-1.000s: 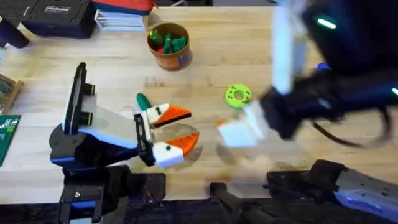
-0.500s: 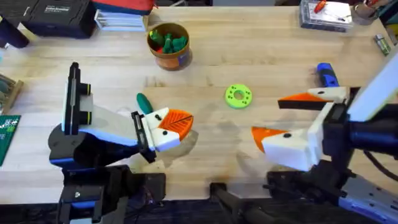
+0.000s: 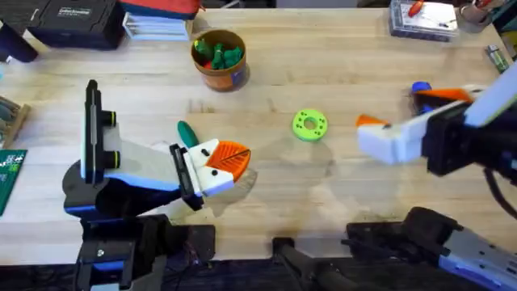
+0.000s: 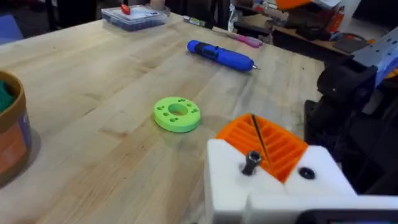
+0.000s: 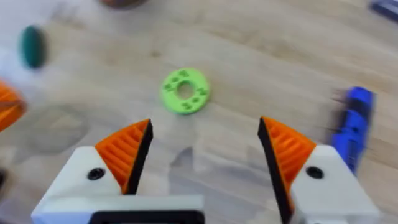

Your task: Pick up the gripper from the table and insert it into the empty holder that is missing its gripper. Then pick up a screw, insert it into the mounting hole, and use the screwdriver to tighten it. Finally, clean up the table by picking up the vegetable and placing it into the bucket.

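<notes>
Screwdriver [image 3: 423, 95], bright blue, lies on the table [image 3: 323, 202] at its right side, partly hidden in the overhead view by the right gripper [image 3: 404, 121] hovering just above and beside it. That right gripper is open, its two white fingers with orange ribbed pads [image 5: 127, 152] spread wide apart and holding nothing; through its own camera the screwdriver [image 5: 353, 124] shows off to one side and the lime-green disc with holes [image 5: 185, 91] lies on the wood beyond the gap between the fingers.

The left gripper [image 3: 222, 166] sits low over the table at centre left; its orange pads appear pressed together, so it looks closed and empty. The dark green vegetable [image 3: 187, 132] lies on the table just behind it, close to the fingers. The orange-brown bucket [image 3: 218, 58] stands farther back, well apart, with green and orange toy vegetables inside. From the left wrist, the disc [image 4: 176, 114] lies mid-table and the screwdriver [image 4: 221, 54] beyond it.
</notes>
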`<move>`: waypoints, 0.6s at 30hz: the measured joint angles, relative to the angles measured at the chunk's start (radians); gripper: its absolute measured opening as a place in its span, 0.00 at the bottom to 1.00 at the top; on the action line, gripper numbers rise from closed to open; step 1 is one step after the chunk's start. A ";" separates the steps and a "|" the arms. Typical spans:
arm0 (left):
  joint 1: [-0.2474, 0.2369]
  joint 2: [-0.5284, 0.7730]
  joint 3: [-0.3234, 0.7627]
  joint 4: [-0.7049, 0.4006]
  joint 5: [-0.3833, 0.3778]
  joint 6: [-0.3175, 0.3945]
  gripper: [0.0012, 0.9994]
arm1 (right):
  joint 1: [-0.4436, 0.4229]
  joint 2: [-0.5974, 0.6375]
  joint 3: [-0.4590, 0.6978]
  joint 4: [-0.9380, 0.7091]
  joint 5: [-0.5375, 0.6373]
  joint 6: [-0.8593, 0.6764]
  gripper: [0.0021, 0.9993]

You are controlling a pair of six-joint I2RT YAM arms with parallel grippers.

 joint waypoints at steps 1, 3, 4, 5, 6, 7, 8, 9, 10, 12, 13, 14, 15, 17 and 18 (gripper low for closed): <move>0.000 0.000 0.000 -0.001 0.002 0.012 0.00 | -0.018 0.000 0.000 0.000 0.032 0.000 0.99; 0.000 0.000 0.000 -0.004 0.011 0.034 0.00 | -0.074 0.000 0.000 0.000 0.083 0.000 0.99; 0.000 0.000 0.000 -0.005 0.018 0.042 0.00 | -0.108 0.000 0.000 0.000 0.102 0.000 0.99; 0.000 0.000 0.000 -0.007 0.025 0.048 0.00 | -0.143 0.000 0.000 0.000 0.117 0.000 0.99; 0.000 0.000 0.000 -0.008 0.030 0.053 0.00 | -0.179 0.000 0.000 0.000 0.129 0.000 0.99; 0.000 0.000 0.000 -0.009 0.036 0.057 0.00 | -0.218 0.000 0.000 0.000 0.138 0.000 0.99; 0.000 0.000 0.000 -0.010 0.039 0.060 0.00 | -0.259 0.002 0.000 0.000 0.147 0.000 0.99; 0.000 0.000 0.000 -0.011 0.048 0.065 0.00 | -0.300 0.005 0.000 0.000 0.153 -0.001 0.99; 0.000 0.000 0.000 -0.013 0.054 0.072 0.00 | -0.348 0.012 0.000 0.000 0.158 -0.005 0.99; 0.000 0.000 0.000 -0.016 0.074 0.100 0.00 | -0.430 0.034 0.000 0.000 0.162 -0.013 0.99; 0.000 0.000 0.000 -0.018 0.084 0.115 0.00 | -0.468 0.049 0.000 0.000 0.161 -0.017 0.99; 0.000 0.000 0.000 -0.021 0.092 0.128 0.00 | -0.512 0.070 0.000 0.002 0.156 -0.026 0.99; 0.000 0.000 0.000 -0.022 0.100 0.138 0.00 | -0.554 0.091 0.000 0.006 0.143 -0.039 0.99; 0.000 0.000 0.000 -0.025 0.109 0.153 0.00 | -0.642 0.145 0.000 0.019 0.094 -0.080 0.99; 0.000 0.000 0.000 -0.027 0.113 0.158 0.00 | -0.684 0.174 0.000 0.029 0.064 -0.101 0.99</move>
